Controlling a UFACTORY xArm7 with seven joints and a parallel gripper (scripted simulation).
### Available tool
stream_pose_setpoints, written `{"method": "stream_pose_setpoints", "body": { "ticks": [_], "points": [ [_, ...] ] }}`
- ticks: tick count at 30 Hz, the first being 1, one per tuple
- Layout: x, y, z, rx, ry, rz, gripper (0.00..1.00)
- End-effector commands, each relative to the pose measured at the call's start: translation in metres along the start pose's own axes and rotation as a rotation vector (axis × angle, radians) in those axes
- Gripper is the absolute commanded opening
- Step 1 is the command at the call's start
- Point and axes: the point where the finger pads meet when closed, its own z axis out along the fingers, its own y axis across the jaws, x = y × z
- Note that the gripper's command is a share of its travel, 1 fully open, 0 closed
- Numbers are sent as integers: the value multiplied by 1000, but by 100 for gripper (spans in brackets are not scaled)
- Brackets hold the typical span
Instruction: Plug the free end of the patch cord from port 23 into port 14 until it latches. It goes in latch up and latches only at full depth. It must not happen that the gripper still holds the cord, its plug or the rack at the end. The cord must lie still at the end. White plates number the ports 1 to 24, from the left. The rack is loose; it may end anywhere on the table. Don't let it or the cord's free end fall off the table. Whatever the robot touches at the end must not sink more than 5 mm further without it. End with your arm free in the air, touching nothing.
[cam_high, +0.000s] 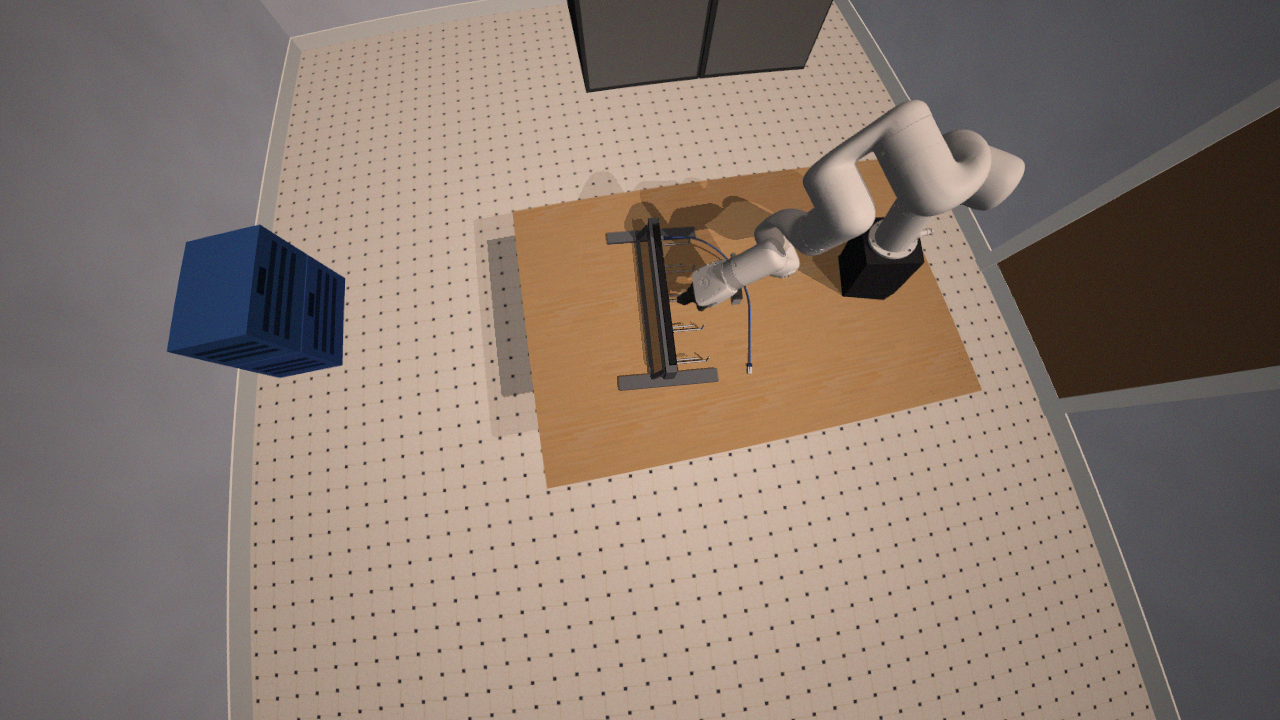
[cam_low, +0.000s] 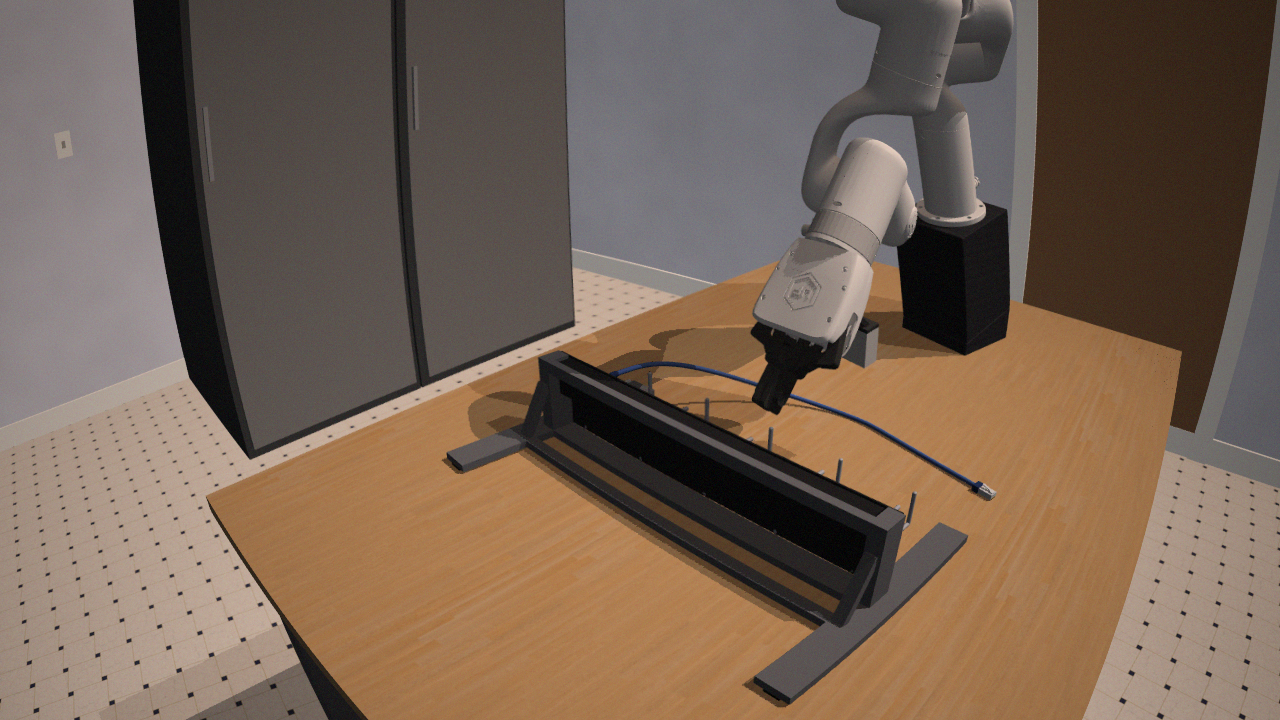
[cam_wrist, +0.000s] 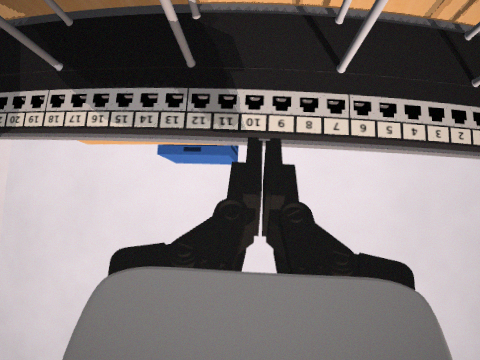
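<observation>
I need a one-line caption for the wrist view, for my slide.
Shut, empty claw pointing at the patch panel, fingertips just under the port 10 plate.

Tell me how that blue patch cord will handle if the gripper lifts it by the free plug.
Probably floppy: the patch cord sags in a long curve from the rack to the table. Its free plug looks small, so likely light and easily twisted. The far end seems anchored at the rack, so pulling may drag the rack. The gripper is shut, holding nothing.
</observation>
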Motion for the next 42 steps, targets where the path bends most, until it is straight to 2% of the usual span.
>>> {"method": "stream_pose_setpoints", "body": {
  "ticks": [1,35,42],
  "points": [
    [-2,0,0,-1,-3,1,0],
    [-2,0,0,-1,-3,1,0],
    [-2,0,-9,-1,-3,1,0]
  ]
}}
